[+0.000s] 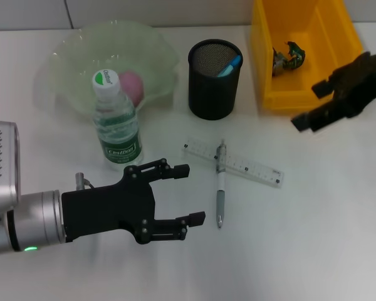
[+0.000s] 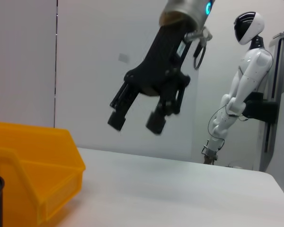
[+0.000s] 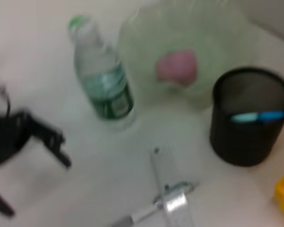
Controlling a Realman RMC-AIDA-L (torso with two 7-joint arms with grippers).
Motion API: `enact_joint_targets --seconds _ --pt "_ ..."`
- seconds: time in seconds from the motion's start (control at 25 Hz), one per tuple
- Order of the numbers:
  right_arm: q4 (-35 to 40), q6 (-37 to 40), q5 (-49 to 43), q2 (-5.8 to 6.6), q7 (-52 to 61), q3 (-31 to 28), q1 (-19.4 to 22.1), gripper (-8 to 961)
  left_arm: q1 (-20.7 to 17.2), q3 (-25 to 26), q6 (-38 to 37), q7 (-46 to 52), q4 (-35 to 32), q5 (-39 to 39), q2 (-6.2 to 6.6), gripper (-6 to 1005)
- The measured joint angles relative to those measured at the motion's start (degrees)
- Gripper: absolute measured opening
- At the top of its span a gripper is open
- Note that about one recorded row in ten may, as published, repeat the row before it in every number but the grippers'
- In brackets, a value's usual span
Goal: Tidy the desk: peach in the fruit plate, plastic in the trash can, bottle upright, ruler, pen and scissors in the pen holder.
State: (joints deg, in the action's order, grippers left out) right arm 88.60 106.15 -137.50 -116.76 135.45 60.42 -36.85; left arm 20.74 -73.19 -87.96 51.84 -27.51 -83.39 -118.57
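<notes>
The pink peach [image 1: 130,84] lies in the green glass fruit plate [image 1: 69,59]. In front of the plate the bottle [image 1: 116,122] stands upright. The clear ruler [image 1: 257,169] lies flat with the pen [image 1: 220,191] across it. A blue-handled thing [image 1: 230,64] sticks out of the black mesh pen holder [image 1: 214,88]; I cannot tell whether it is the scissors. Crumpled plastic [image 1: 289,58] sits in the yellow trash can [image 1: 269,37]. My left gripper [image 1: 191,194] is open just left of the pen. My right gripper [image 1: 310,105] hangs open and empty in the air by the can.
The left wrist view shows my right gripper [image 2: 135,123] above the white table [image 2: 180,189], with the yellow can [image 2: 33,165] beside it and a white humanoid robot [image 2: 241,71] beyond the far edge. The right wrist view shows the bottle [image 3: 104,80], peach [image 3: 177,66] and holder [image 3: 251,123].
</notes>
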Motion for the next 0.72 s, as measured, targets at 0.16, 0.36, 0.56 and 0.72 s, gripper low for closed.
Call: enact_joint_targets --seconds 0.16,0.36,0.56,0.72 --pt "-2.9 -0.2 -4.4 -1.15 -10.6 3.7 -0.8 831 0.1 0.1 0.0 0.0 0.0 0.0 0.0 832" --pt "-7.0 -6.9 -6.3 -2.34 -16.6 10.0 0.0 829 0.1 0.1 0.0 0.1 0.0 0.0 0.01 832" --pt "-10.6 -14.2 -4.9 -2.63 -18.2 12.9 1.2 829 -0.1 0.2 0.0 0.1 -0.1 0.0 0.08 832" --pt "-13.6 -18.8 0.4 -2.68 -20.8 13.4 2.3 829 -0.4 0.3 -0.1 0.1 0.0 0.0 0.1 832"
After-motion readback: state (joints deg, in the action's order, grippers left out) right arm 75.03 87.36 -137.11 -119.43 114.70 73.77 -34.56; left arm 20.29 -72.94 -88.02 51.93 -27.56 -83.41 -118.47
